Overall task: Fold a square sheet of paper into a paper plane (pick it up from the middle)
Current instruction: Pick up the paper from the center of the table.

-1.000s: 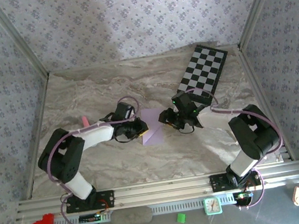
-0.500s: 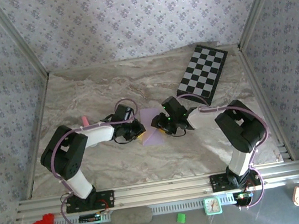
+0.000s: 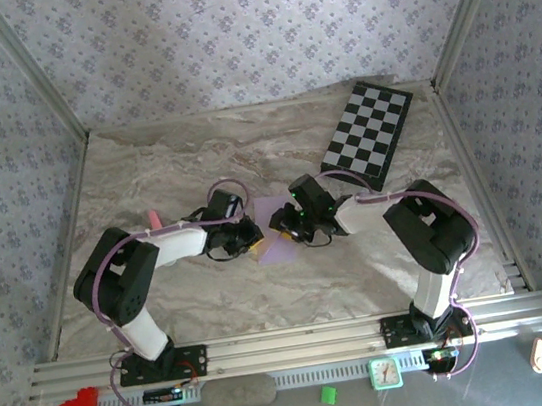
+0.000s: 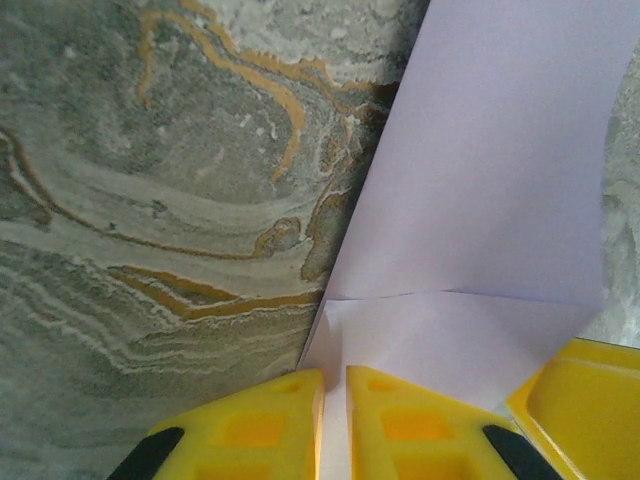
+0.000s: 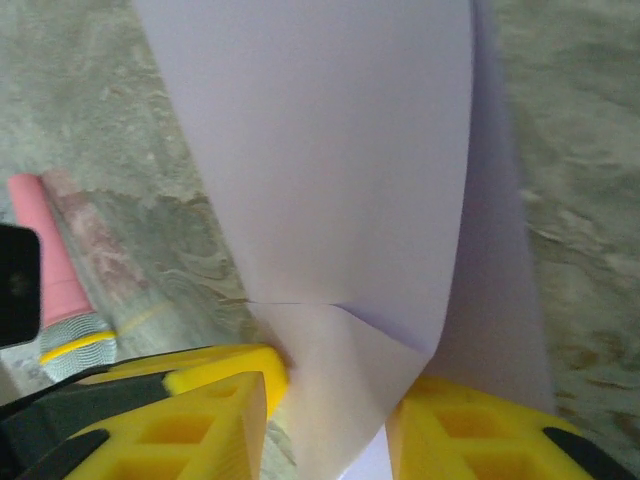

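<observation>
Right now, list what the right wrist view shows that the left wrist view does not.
Right wrist: a pink stick with a grey band lies on the marbled table left of the lilac sheet of paper, and the right fingers stand apart with the paper rising between them. Left wrist: the left fingers sit almost together on the paper's near edge, with another yellow piece at the lower right. Both: the creased paper on the marbled table.
</observation>
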